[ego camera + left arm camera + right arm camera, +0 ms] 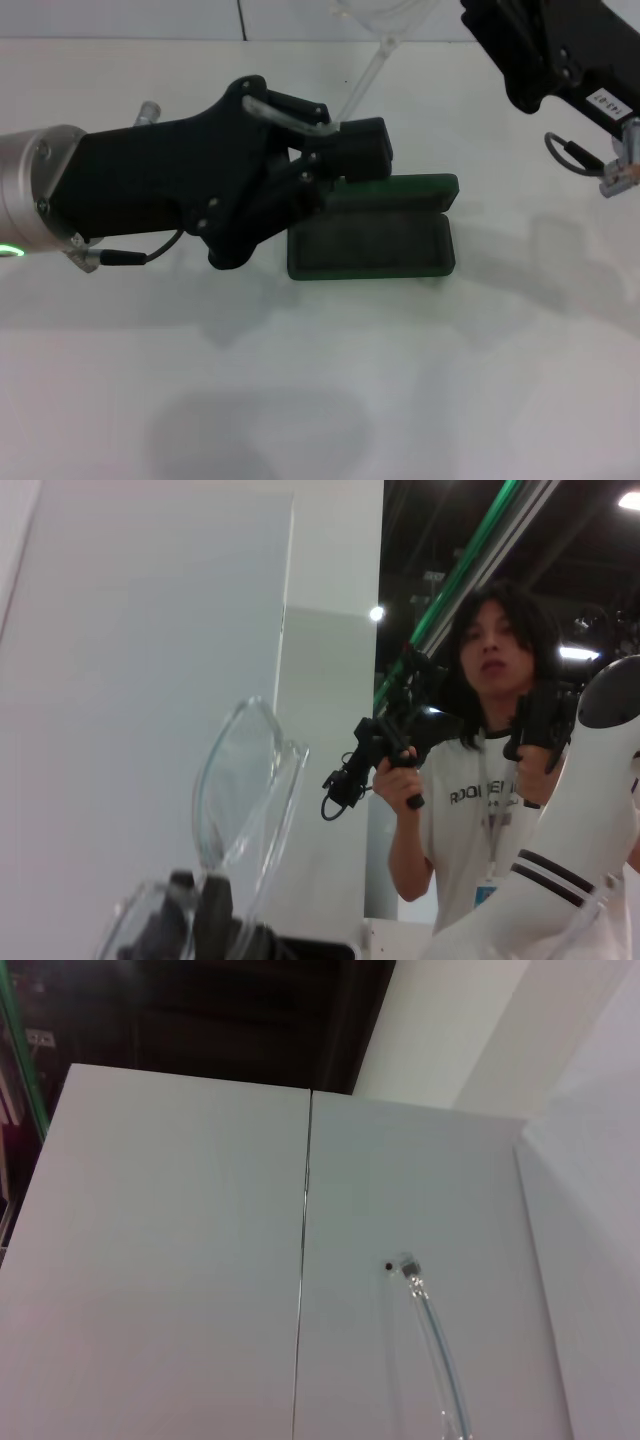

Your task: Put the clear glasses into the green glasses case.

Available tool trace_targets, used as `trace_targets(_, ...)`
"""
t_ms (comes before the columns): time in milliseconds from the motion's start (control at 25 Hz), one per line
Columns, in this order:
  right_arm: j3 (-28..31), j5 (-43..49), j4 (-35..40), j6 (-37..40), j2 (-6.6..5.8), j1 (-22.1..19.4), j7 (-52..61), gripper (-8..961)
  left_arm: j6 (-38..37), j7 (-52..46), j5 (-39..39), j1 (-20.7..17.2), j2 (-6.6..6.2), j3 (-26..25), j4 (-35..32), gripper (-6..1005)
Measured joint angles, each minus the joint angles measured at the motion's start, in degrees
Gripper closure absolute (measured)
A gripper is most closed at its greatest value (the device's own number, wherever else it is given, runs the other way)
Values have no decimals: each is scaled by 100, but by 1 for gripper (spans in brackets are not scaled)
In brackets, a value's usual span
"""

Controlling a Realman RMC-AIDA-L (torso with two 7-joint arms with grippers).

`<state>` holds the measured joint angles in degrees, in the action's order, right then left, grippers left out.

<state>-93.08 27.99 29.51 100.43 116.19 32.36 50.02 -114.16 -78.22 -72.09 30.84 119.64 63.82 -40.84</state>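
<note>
The white table point(300, 400) fills the head view; over its left half the left arm reaches across, and the left gripper point(335, 140) hangs high up, in this view over the far-left corner of the green glasses case point(372, 245), which lies open on the table with its lid laid back toward the far side and its dark lining bare; the right arm comes in from the upper right corner, and the right gripper point(520, 60) sits high and apart from the case, its fingers out of sight, so whether it is open or closed I cannot tell; the clear glasses point(365, 70) are held in the air, not yet in the case, one thin clear arm running from the top edge down to the left gripper, which appears closed on them; the left wrist view shows the curved lens point(245, 790) standing up from the dark fingers. The step in hand seems to be carrying the glasses to the case; the next move calls for lowering and levelling them over the lined tray, arms folded in, before letting go.
</note>
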Motion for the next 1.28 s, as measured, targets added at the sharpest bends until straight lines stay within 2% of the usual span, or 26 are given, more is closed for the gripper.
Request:
trace_targets(440, -237, 114, -123, -101, 1, 76, -1, 900, 5, 114, 98, -17, -11, -5, 19, 955)
trace_targets(760, -864, 134, -112, -420, 0, 246, -182, 901, 29, 132, 100, 0, -11, -10, 33, 955)
trace_targets(1280, -596, -93, -117, -346, -27, 140, -239, 901, 59, 141, 100, -118, -11, -85, 33, 955)
